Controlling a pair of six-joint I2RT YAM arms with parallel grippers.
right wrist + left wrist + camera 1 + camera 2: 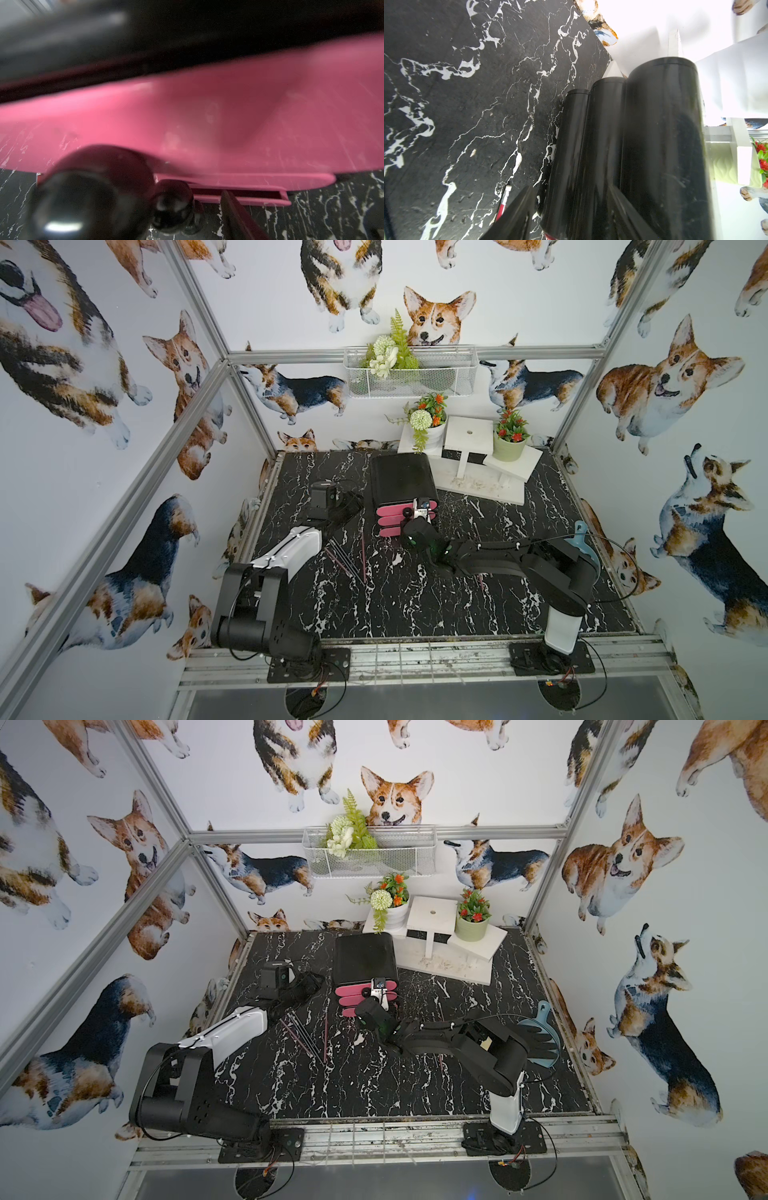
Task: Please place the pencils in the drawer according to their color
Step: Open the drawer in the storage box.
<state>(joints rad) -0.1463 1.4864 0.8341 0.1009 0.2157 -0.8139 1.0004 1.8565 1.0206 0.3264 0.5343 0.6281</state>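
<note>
Thin pinkish-red and dark pencils [347, 560] loose on black white-veined marble tabletop [415, 605], left of black cabinet with 3 pink drawers [390, 517]. Right gripper [415, 512] at drawer fronts, left gripper [353, 504] beside cabinet; jaw state of both: cannot tell.

The tabletop [415, 605] is black marble-look, fairly matt, finely scratched beneath the left end effector [351, 506]. Beside it the drawer case [654, 145] is glossy black plastic, scuffed. At the right end effector [419, 512], the fronts [187, 116] are matt pink with pale scratches, the knobs [174, 199] polished black. The pencil [503, 202] by the left one is lacquered red, with a metal ferrule and a white rubber tip.
</note>
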